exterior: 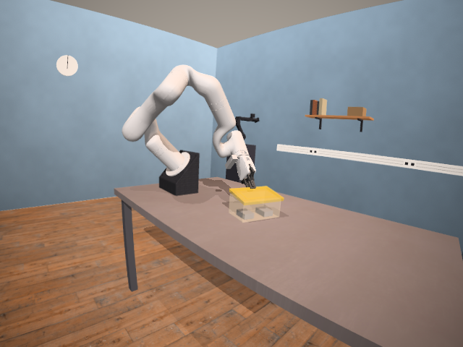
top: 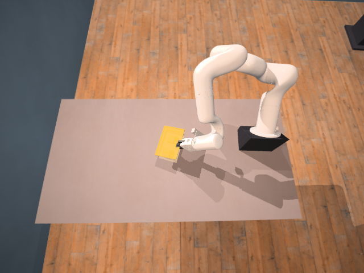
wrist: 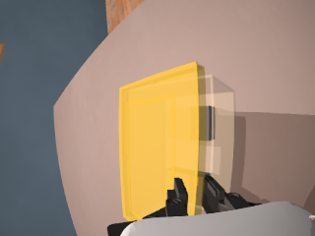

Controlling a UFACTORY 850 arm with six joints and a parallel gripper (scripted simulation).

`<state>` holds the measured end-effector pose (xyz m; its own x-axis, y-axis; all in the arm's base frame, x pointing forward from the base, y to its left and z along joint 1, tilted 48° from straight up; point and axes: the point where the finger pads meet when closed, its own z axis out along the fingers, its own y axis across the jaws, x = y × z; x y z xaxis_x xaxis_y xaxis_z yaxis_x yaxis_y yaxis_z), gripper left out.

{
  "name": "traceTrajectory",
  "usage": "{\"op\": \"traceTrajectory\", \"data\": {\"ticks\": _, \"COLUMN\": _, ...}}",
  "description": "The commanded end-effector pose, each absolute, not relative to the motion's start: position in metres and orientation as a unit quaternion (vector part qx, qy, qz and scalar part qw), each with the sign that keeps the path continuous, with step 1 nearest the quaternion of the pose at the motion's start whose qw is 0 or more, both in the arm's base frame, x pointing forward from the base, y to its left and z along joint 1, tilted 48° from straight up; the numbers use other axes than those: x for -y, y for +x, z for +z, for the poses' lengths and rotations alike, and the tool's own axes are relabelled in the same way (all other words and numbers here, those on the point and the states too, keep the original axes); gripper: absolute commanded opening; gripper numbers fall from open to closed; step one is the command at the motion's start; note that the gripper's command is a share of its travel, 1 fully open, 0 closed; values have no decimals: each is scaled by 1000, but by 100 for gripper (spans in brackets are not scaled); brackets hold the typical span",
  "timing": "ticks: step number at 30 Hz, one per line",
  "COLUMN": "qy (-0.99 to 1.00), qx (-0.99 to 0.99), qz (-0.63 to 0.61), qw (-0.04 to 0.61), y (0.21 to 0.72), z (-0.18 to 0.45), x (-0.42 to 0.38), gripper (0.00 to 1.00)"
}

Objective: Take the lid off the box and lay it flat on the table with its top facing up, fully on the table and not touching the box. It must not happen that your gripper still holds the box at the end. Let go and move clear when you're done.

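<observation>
A yellow lid (top: 169,142) sits on a clear box (exterior: 255,210) near the middle of the table. In the exterior view the lid (exterior: 255,194) rests on the box's rim, and two grey blocks (exterior: 255,212) lie inside. My gripper (top: 179,144) (exterior: 249,183) is shut on the lid's edge on the arm's side, reaching down at a slant. In the wrist view the dark fingers clamp the near rim of the lid (wrist: 159,138), with the clear box (wrist: 217,125) beside and under it.
The arm's black base (top: 261,138) stands on the table to the right of the box. A dark stand (exterior: 241,149) sits behind the table. A wall shelf (exterior: 338,116) with books hangs far off.
</observation>
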<state>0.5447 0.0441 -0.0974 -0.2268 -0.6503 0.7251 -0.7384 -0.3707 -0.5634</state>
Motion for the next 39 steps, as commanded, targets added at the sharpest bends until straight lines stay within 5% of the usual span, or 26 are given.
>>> {"op": "traceTrajectory", "data": {"ticks": 1, "qy": 620, "qx": 559, "qz": 548, "qw": 39, "y": 546, "z": -95, "x": -46, "gripper": 0}}
{"op": "traceTrajectory", "data": {"ticks": 39, "qy": 620, "qx": 559, "qz": 548, "qw": 39, "y": 562, "z": -61, "x": -78, "gripper": 0}}
